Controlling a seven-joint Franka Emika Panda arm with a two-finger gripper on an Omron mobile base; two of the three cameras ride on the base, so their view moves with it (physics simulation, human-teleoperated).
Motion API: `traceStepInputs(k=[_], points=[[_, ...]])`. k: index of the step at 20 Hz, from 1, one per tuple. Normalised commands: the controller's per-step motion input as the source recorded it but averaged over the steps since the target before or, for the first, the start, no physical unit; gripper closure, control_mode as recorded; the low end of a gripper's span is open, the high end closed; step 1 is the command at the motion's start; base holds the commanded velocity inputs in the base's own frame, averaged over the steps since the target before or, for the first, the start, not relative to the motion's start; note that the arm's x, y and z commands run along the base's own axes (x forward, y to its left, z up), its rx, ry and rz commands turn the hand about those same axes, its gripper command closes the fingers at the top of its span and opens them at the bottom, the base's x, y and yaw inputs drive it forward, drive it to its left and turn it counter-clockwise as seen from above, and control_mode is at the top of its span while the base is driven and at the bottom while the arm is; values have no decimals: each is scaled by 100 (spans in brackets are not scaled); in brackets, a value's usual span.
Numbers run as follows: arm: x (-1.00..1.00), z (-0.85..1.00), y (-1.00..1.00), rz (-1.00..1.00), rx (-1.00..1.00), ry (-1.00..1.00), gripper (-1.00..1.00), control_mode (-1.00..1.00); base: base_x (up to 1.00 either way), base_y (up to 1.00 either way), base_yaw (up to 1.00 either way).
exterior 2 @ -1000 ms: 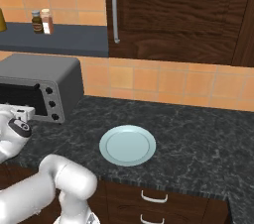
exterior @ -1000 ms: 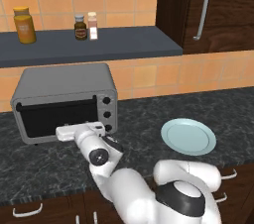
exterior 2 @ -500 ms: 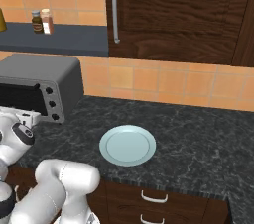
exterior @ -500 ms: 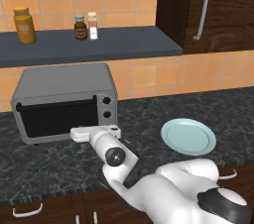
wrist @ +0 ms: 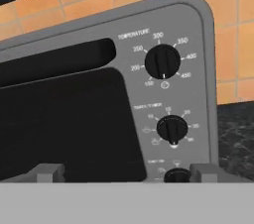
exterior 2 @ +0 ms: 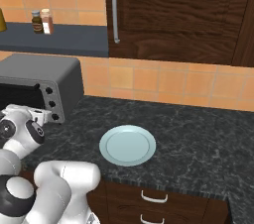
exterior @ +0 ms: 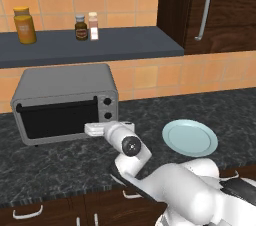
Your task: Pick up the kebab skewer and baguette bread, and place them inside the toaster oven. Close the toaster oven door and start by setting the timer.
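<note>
Your pincer [wrist: 126, 173] sits spread apart, gripping nothing — right up at the toaster oven [wrist: 163, 69] knobs, toaster oven door [exterior: 57, 119] shut.

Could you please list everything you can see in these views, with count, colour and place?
Toaster oven: one, grey, door shut, on the counter's left.
Knobs: three, black, on the oven's right panel.
Plate: one, pale blue, bare, on the counter right of the oven.
Counter: one, dark speckled.
Jars: three, one yellow and two small, on the dark shelf.
Cabinet: one, dark wood, upper right.
Gripper: one, white, at the oven's front.
</note>
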Motion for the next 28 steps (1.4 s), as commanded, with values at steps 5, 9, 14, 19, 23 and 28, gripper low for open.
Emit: traceStepInputs(k=[5,9,14,19,23,28], points=[[21,-1,-20,0,0,0,-100,-100,0,0,0],[7,-12,-11,0,-3,-1,-100,-100,0,0,0],[14,-3,-6,-1,-5,-3,-100,-100,0,0,0],[11,-3,0,0,-3,-12,-100,-100,0,0,0],[4,-19,-3,0,0,-3,-100,-100,0,0,0],[20,-2,-1,0,0,0,-100,-100,0,0,0]])
